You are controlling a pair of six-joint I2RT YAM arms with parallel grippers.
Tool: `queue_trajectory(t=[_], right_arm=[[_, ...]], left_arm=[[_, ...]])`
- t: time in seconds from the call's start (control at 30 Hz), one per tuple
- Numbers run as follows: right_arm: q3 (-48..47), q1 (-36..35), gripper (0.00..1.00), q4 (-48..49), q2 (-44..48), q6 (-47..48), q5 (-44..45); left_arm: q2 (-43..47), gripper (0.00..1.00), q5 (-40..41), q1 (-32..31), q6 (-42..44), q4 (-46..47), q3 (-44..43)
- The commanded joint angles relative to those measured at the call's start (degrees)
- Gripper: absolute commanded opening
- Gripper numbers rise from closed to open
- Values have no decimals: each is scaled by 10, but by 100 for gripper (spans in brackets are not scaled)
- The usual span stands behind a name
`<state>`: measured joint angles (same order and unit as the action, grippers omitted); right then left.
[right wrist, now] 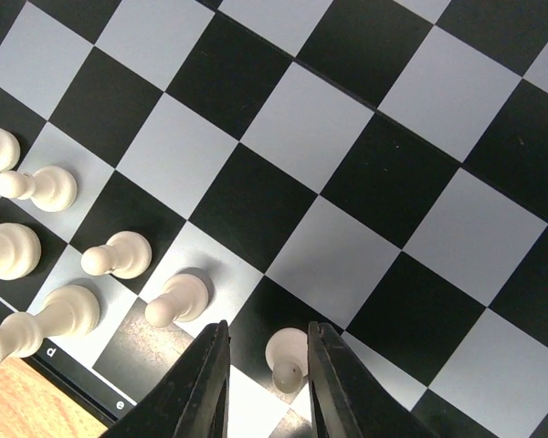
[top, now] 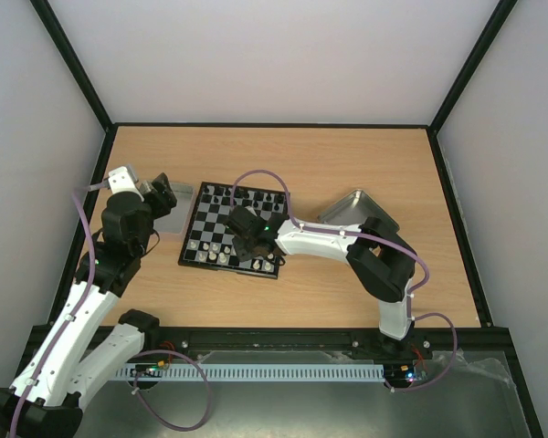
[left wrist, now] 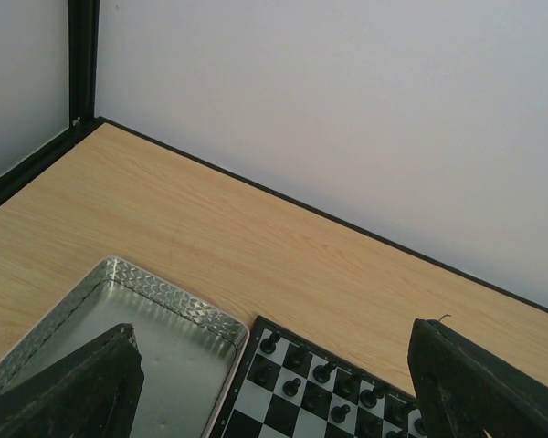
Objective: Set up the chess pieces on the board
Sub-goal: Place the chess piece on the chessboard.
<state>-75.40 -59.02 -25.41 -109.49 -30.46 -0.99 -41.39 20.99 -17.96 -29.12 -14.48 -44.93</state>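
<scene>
The board [top: 221, 226] lies mid-table, with black pieces [top: 244, 194] on its far rows and white chess pieces [top: 210, 248] on its near rows. My right gripper [top: 254, 252] hangs low over the board's near edge. In the right wrist view its jaws [right wrist: 265, 365] are slightly open around a white pawn [right wrist: 289, 354] that stands on a dark square close to the right finger, with a gap to the left finger. Several white pieces [right wrist: 115, 255] stand to its left. My left gripper [top: 164, 194] is open and empty above the metal tray just left of the board.
A grey metal tray [left wrist: 169, 360] lies against the board's left side, under my left gripper. Another metal container [top: 352, 206] sits right of the board, behind my right arm. Black frame rails border the table.
</scene>
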Motion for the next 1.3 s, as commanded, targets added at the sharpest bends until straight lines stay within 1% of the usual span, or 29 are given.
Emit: queue_trajectory(t=[0.0,0.17,0.4,0.47,0.6,0.67,0.77,1.07,1.17,1.27], right_arm=[[-9,-6,24,-15,-3,-10,17],[-2,-5,24,-11,-13,-12,4],[-4,-5,16,-4,-25,-11,-28],[-3,-6,16,-1,-27,-12,-31],[-6,-6,16,1,-27,-14,-21],[-10,-6,18,-6,-20,-17,6],[-11,-6,19,-9,-15,-19,20],[-10,-5,16,-14,-23,-17,24],[-10,-5,18,-7,-13,-13,11],[-9,-5,22,1,1,-15,4]], left_arm=[[4,81,0,4,0,13,7],[3,81,0,4,-1,13,7],[4,81,1,3,-1,13,7],[4,81,1,4,-1,13,8],[4,81,1,4,0,13,8],[3,81,1,3,-1,13,8],[4,81,0,4,-1,13,8],[3,81,0,4,0,13,8],[3,81,0,4,-1,13,8],[4,81,-1,3,-1,12,8]])
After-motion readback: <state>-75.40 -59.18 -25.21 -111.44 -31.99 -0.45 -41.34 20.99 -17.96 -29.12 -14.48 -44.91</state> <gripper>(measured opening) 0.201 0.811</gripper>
